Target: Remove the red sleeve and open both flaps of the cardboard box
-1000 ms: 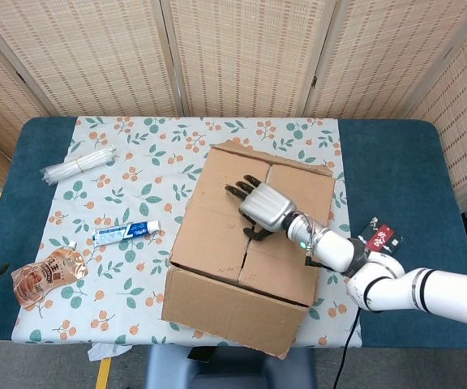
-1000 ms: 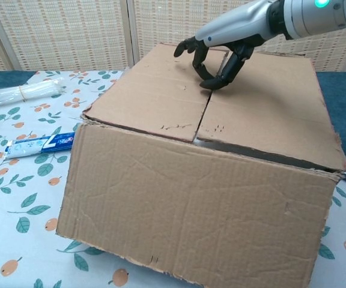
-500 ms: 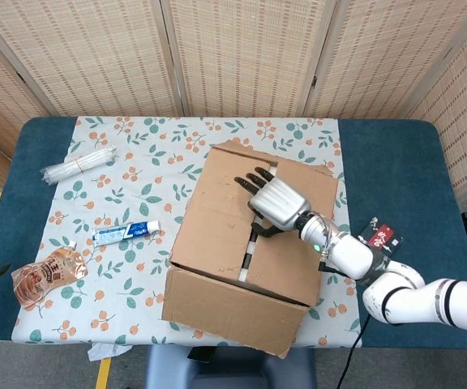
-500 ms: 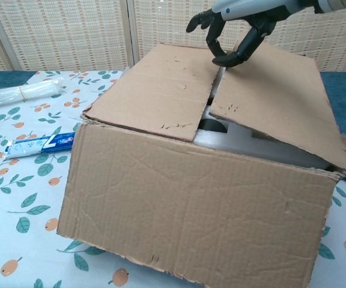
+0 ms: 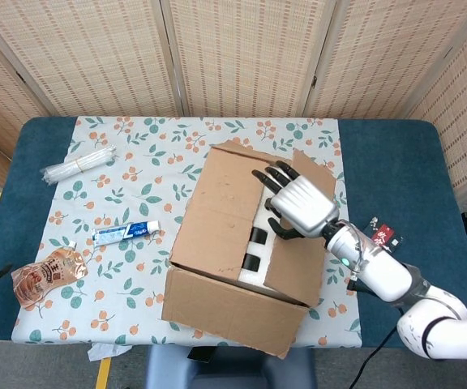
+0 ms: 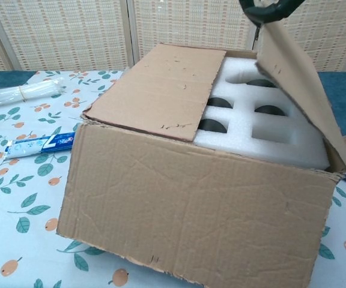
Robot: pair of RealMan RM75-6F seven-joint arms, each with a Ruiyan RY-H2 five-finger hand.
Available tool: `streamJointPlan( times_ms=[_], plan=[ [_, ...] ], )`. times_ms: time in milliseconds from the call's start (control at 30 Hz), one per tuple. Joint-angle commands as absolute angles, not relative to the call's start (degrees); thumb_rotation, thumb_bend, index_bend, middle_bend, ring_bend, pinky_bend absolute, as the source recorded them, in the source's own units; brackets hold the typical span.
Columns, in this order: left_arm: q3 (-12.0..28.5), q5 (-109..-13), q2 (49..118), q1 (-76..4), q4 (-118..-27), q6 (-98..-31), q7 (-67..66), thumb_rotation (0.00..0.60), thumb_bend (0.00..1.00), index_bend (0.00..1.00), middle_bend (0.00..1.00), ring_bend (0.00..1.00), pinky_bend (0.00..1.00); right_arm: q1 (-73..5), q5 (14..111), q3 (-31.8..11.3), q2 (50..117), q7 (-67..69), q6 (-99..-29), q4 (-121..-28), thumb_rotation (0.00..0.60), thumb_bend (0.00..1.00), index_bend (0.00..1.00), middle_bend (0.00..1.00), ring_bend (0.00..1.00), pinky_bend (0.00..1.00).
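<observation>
Right flap (image 5: 294, 263) lifted well higher than half second ago, foam insert (image 5: 254, 247) now exposed.

Head view: right hand (image 5: 297, 203) grips raised flap's edge over cardboard box (image 5: 233, 304), box mid-desk (image 5: 387, 162). Left flap (image 5: 217, 211) flat, closed. Toothpaste tube (image 5: 126, 232), snack pouch (image 5: 47, 275), straw bundle (image 5: 79, 164) lie well apart to left. Red packet (image 5: 379, 236) near arm. Left hand partly seen at far left edge.

Chest view: fingers (image 6: 269, 9) at top edge pinching flap (image 6: 299, 90); foam (image 6: 263, 129) shows dark round wells. Toothpaste (image 6: 38, 144) beside box (image 6: 191, 210).

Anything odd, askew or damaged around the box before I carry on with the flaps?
The brown cardboard box sits skewed on the floral tablecloth, its front corner overhanging the table edge. Its bottom edge looks frayed in the chest view. No red sleeve is on it. The right hand holds the right flap half raised over white foam.
</observation>
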State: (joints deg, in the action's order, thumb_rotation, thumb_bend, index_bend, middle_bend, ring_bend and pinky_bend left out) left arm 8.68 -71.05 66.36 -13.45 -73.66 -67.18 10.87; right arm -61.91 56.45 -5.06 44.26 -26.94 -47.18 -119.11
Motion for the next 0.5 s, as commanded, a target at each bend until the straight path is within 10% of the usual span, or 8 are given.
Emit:
streamJointPlan(
  times_ms=[33, 500],
  plan=[
    [8.7, -71.0, 66.5, -13.5, -73.8, -67.3, 10.6, 0.6, 0.25, 0.0, 0.0, 0.0, 0.0, -59.0, 57.7, -5.1, 39.8, -28.1, -50.4, -123.7, 0.329, 0.53, 0.58, 0.04, 0.04, 0.0],
    [8.8, -70.3, 67.3, -14.4, -73.3, -66.2, 8.2, 0.6, 0.25, 0.0, 0.0, 0.0, 0.0, -43.1, 68.3, -1.0, 27.3, -28.8, -60.6, -134.3, 0.328, 0.54, 0.58, 0.04, 0.04, 0.0]
  ],
)
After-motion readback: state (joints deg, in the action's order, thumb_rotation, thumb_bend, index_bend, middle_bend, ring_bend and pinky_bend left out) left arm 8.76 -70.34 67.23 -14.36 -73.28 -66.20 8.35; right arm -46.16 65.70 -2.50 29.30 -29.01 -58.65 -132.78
